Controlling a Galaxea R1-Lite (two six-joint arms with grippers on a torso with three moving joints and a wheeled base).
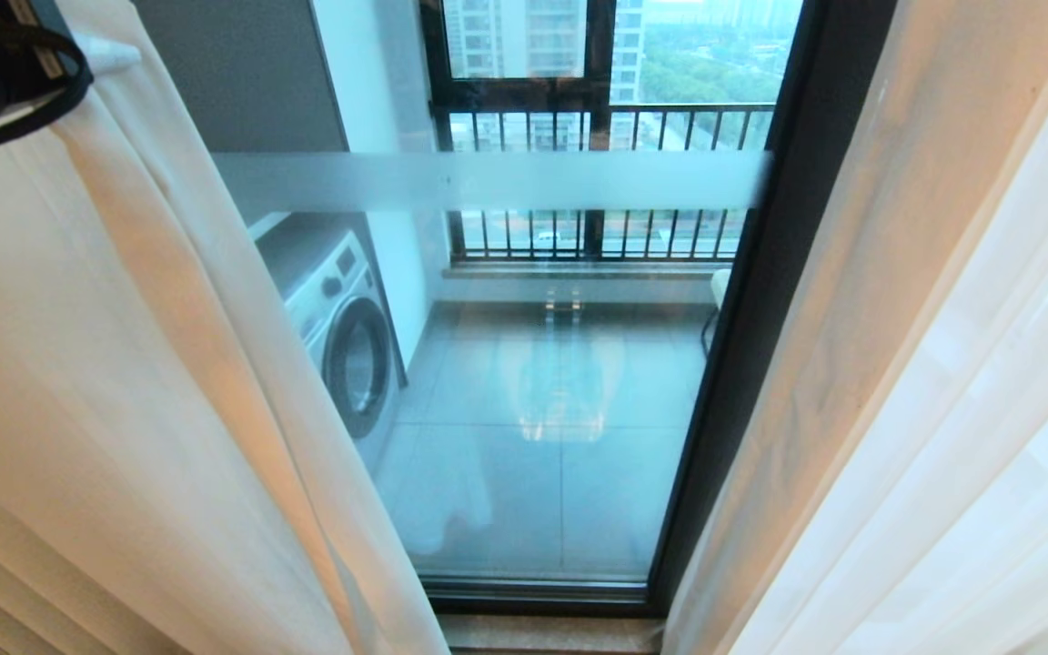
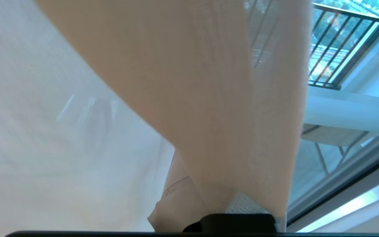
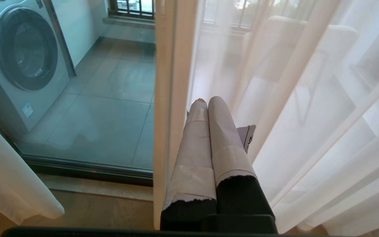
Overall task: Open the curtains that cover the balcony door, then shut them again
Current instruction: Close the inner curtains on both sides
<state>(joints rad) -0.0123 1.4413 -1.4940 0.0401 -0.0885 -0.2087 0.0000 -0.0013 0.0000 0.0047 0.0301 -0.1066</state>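
where curtains part, balcony door exposed, left tool clamped on curtains, right tool together

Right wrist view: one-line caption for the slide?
Right gripper, fingers shut and empty, beside the right curtain hem; balcony door glass uncovered, washing machine behind.

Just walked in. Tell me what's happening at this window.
The robot is working the sheer curtains over the balcony door. The left gripper is shut on the hemmed edge of the left curtain. The right gripper hangs shut and empty beside the right curtain. The panels are parted, baring the glass, with a washing machine on the balcony behind it.
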